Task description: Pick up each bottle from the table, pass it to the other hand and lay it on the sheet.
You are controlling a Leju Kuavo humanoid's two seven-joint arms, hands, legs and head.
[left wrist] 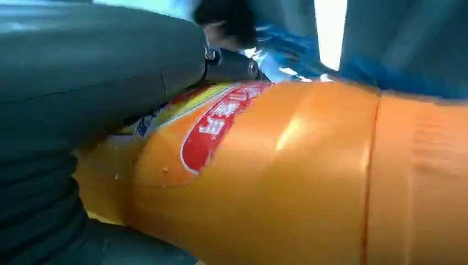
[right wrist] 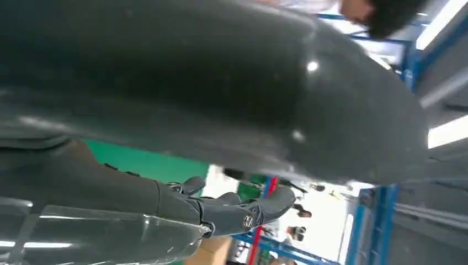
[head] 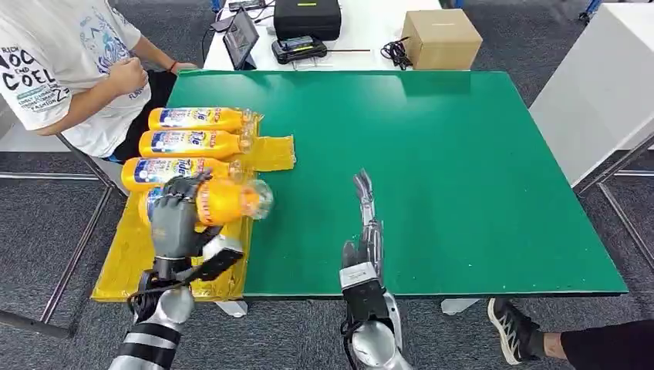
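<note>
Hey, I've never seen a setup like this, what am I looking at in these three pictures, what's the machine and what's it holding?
This is a humanoid robot with two silver arms, each ending in a many-fingered hand. The wide picture comes from a camera high on its body, looking down at a green table. The other two come from cameras at its wrists, so they look tilted and very close.

The left hand grips an orange bottle above a yellow sheet at the table's left side. The left wrist picture shows that same bottle up close. Three more orange bottles lie side by side on the sheet.

The right hand holds nothing, its fingers stretched out over the table. A person in a white T-shirt sits at the far left corner, and a cardboard box stands on a white table behind.
</note>
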